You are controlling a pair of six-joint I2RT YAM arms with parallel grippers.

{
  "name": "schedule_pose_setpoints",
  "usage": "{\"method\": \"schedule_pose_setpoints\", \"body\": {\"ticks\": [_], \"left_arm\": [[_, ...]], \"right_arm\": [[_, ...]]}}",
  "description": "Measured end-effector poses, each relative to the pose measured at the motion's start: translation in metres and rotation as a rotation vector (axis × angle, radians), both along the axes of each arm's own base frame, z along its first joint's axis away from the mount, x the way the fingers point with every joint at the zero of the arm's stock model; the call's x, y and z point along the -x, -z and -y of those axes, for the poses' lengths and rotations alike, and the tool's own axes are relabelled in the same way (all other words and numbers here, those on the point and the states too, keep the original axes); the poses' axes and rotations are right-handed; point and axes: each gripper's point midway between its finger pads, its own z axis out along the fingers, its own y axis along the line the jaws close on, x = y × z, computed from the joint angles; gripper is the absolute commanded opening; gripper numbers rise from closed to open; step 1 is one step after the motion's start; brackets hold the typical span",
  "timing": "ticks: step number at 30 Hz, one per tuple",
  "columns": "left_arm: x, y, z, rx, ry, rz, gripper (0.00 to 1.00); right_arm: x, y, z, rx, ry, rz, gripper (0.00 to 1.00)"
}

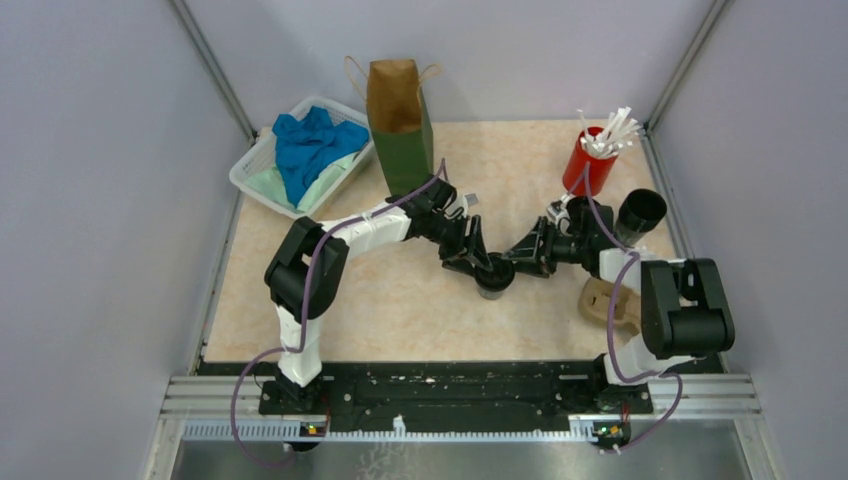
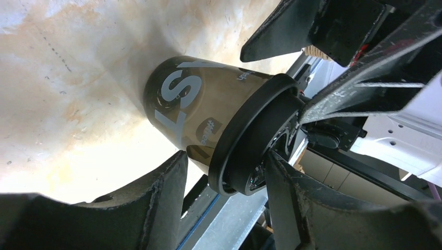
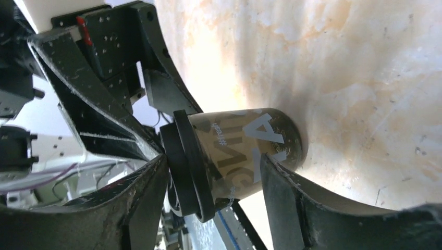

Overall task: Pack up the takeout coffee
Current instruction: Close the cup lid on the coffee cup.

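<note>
Centrally, the left end effector (image 2: 225, 156) is clamped at middling width on a small black disposable cup with a round black lid (image 1: 493, 287), one finger on the printed wall, the other at the lid's rim. From the opposite side the right end effector (image 3: 213, 160) grips the same cup, its fingers pressed to lid and wall. That cup stands upright on the beige marbled worktop (image 1: 400, 310), near its middle. Farther right sit an open-mouthed black cup (image 1: 640, 212), a tall red cup of white sticks (image 1: 588, 165) and a tan pulp carrier (image 1: 598, 300), partly behind the right arm. At the back stand a brown-and-green paper bag (image 1: 398, 120) and a white basket (image 1: 250, 175) of blue cloth
</note>
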Motion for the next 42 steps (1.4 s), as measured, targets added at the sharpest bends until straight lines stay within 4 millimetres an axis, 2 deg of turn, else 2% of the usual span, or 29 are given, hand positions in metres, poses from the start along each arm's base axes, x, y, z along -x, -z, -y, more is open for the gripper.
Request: {"method": "schedule_pose_setpoints", "body": {"ticks": [3,7,11,16,20,24,34,42], "left_arm": [[-0.003,-0.001,0.000,-0.021,0.002,0.013,0.69],[-0.007,0.000,-0.001,-0.046,0.003,0.023,0.77],[-0.012,0.000,-0.002,-0.075,-0.004,0.036,0.86],[-0.015,0.000,-0.004,-0.102,-0.012,0.049,0.91],[-0.016,0.000,-0.006,-0.119,-0.018,0.050,0.93],[-0.017,-0.001,-0.007,-0.128,-0.022,0.051,0.95],[-0.019,-0.001,-0.008,-0.142,-0.026,0.062,0.98],[-0.018,-0.004,-0.013,-0.161,-0.022,0.077,0.98]], "right_arm": [[-0.002,-0.003,0.004,0.069,0.027,-0.015,0.74],[-0.001,-0.002,0.009,0.119,0.058,-0.039,0.78],[0.004,-0.004,0.011,0.136,0.069,-0.064,0.80],[0.010,-0.006,0.012,0.139,0.070,-0.082,0.81],[0.011,-0.009,0.012,0.138,0.071,-0.083,0.77],[0.012,-0.011,0.012,0.135,0.072,-0.079,0.69],[0.008,-0.018,0.008,0.087,0.077,-0.066,0.61],[0.026,-0.014,0.004,0.036,0.096,-0.122,0.59]]}}
